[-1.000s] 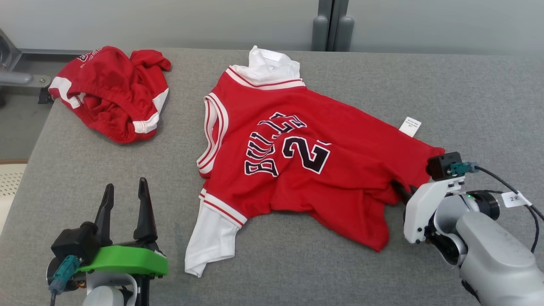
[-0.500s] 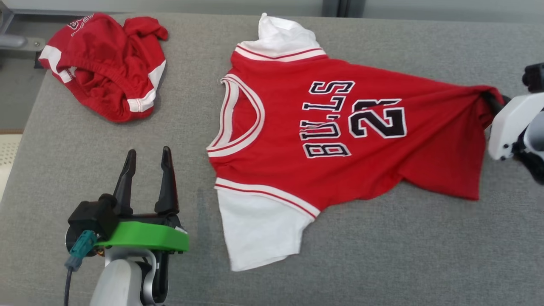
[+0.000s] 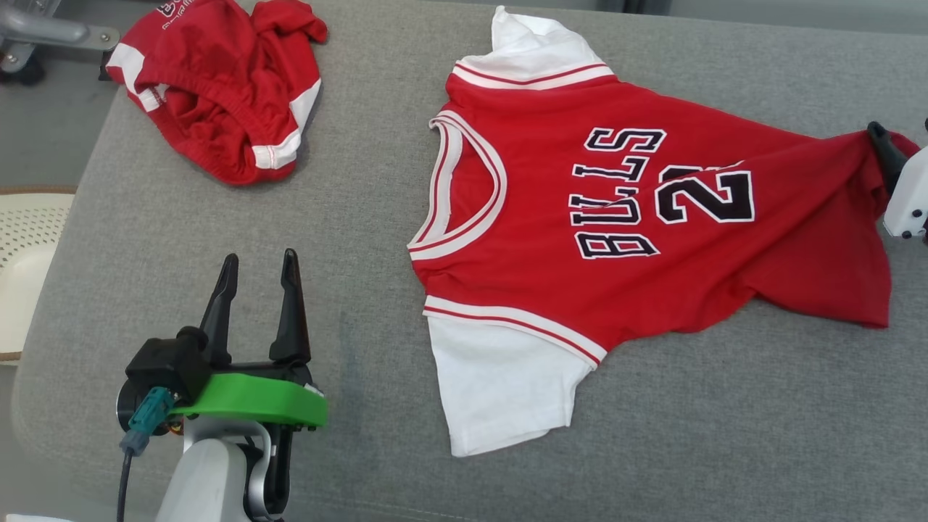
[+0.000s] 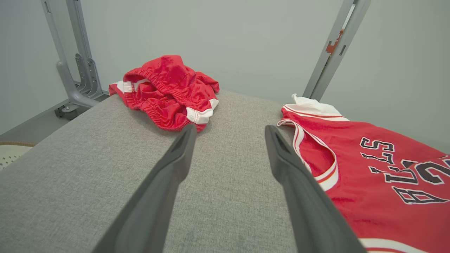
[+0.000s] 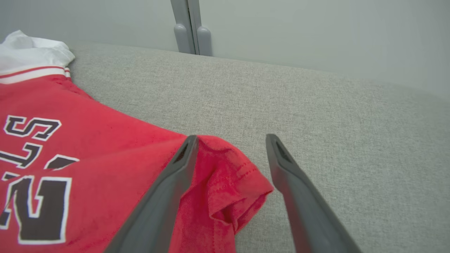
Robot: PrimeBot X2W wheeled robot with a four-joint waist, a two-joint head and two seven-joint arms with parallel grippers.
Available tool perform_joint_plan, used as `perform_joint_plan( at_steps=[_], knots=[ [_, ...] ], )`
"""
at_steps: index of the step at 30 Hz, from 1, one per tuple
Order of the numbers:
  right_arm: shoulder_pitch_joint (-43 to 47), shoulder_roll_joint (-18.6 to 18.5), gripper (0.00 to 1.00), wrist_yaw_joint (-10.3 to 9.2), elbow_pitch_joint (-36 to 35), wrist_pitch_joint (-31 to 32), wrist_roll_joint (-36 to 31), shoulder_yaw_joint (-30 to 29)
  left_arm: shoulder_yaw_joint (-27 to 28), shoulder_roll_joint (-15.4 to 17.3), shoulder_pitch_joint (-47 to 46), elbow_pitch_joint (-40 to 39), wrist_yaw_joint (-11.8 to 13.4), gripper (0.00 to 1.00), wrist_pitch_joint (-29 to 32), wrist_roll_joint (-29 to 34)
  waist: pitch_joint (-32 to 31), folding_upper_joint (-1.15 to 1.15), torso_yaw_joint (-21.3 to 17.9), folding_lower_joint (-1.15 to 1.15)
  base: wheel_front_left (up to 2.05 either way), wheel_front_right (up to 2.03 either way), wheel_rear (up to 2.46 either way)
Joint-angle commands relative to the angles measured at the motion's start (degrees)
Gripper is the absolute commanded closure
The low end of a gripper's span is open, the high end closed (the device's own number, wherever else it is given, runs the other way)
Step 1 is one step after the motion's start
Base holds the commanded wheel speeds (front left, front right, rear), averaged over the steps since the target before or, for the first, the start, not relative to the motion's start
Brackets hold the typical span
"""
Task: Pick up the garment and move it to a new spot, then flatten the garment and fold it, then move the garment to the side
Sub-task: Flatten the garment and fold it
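The garment [image 3: 616,239] is a red jersey with white sleeves and black lettering. It lies spread on the grey table [image 3: 725,406], chest side up. At the far right, my right gripper [image 3: 899,141] is open over the jersey's hem corner. In the right wrist view that corner [image 5: 228,182] rests bunched on the table between the parted fingers [image 5: 168,196] of the right gripper [image 5: 232,137]. My left gripper [image 3: 260,255] hovers open and holds nothing at the lower left, apart from the jersey's neckline [image 4: 316,154]. The left gripper [image 4: 230,128] points across bare table.
Crumpled red shorts [image 3: 217,87] with white trim [image 4: 168,91] lie at the table's far left corner, also ahead of the left fingers. A cream perforated object [image 3: 29,246] sits beyond the left edge. A grey metal frame [image 4: 77,80] stands behind the table.
The right gripper dragged the hem corner outward, stretching the jersey flatter, then opened and let the corner drop. The head camera shifted. The left gripper stayed open and still.
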Motion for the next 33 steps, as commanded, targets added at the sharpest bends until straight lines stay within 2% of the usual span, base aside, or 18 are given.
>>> perform_joint_plan(
  at_steps=[1,4,7,10,12,15,18,20,23,30,33],
  knots=[
    [0.0,0.2,0.0,-0.1,0.3,-2.8,-0.3,-0.6,0.5,0.1,0.6,0.1,-0.2,0.0,0.0,0.7,-2.3,0.0,-2.4,0.0,0.0,0.0,0.0],
    [1.5,0.6,0.0,-0.1,-0.2,-11.1,-1.5,-2.4,1.2,0.1,1.5,0.4,-0.5,0.0,0.0,1.4,-4.0,0.0,-4.3,0.0,0.0,0.0,0.0],
    [5.7,3.2,0.0,-0.09,-2.4,-18.9,-1.5,-5.1,2.7,0.1,3.2,0.6,-0.5,0.0,0.0,1.4,-6.2,0.0,-6.7,0.0,0.0,0.0,0.0],
    [11.8,4.7,0.0,-0.1,-7.4,-20.6,-1.2,-8.2,4.4,0.1,5.0,0.8,-0.8,0.0,0.0,2.0,-8.0,0.0,-9.0,0.0,0.0,0.0,0.0],
    [17.1,6.4,0.0,-0.1,-13.1,-20.8,-2.4,-13.1,5.4,0.1,6.2,0.6,-0.9,0.0,0.0,2.2,-9.0,0.0,-10.5,0.0,0.0,0.0,0.0],
    [27.8,11.5,0.0,-0.08,-21.7,-20.7,-5.1,-20.7,6.4,0.1,7.6,0.5,-1.1,0.0,0.0,2.6,-10.1,0.0,-12.2,0.0,0.0,0.0,0.0],
    [35.3,15.9,0.0,-0.06,-27.3,-20.7,-6.7,-23.8,6.7,0.1,8.1,0.4,-1.3,0.0,0.0,2.9,-10.6,0.0,-13.1,0.0,0.0,0.0,0.0],
    [38.9,18.1,0.0,-0.06,-27.6,-20.7,-7.1,-23.0,6.6,0.1,7.9,0.5,-1.4,0.0,0.0,3.1,-10.7,0.0,-13.4,0.0,0.0,0.0,0.0],
    [39.6,19.3,0.0,-0.06,-25.3,-18.1,-7.4,-21.2,6.7,0.1,7.5,0.6,-1.6,0.0,0.0,3.4,-10.6,0.0,-13.7,0.0,0.0,0.0,0.0],
    [30.5,20.4,0.0,-0.06,-15.4,-8.3,-8.8,-21.2,5.7,0.1,5.7,0.8,-1.9,0.0,0.0,3.2,-8.8,0.0,-12.9,0.0,0.0,0.0,0.0],
    [25.8,20.5,0.0,-0.07,-9.0,-3.7,-10.4,-21.7,5.2,0.1,5.1,1.2,-2.0,0.0,0.0,3.1,-7.9,0.0,-11.9,0.0,0.0,0.0,0.0]
  ],
)
